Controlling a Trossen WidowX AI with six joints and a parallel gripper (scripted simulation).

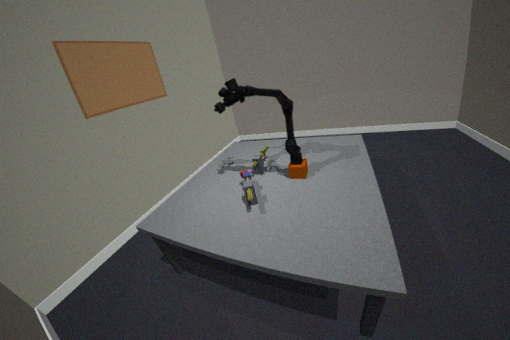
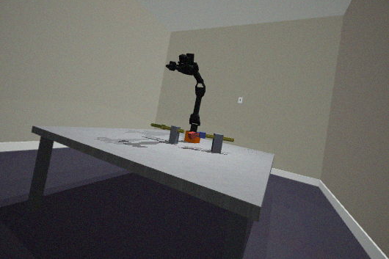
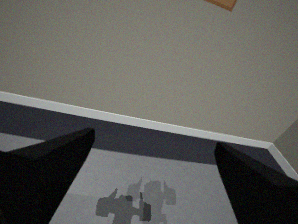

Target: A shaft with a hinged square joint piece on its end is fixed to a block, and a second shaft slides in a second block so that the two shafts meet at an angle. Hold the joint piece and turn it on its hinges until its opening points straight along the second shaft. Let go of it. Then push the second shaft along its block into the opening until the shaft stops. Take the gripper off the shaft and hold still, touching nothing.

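We're basically at square one: the gripper [image 1: 220,102] hangs high at center-left of the top view, jaws spread wide with nothing in them. The boxy red-and-blue joint piece [image 1: 246,174] sits untouched mid-frame on the matte speckled table [image 1: 337,226], between the thin yellow shafts [image 1: 263,152] in plain grey blocks [image 2: 217,143]. Everything's left to do.

Showing a speckled, matt grey table [image 1: 337,226], looking like stone; showing matt black on the arm [image 1: 287,116]; appearing flat, unglossed orange on the wall panel [image 1: 111,74].
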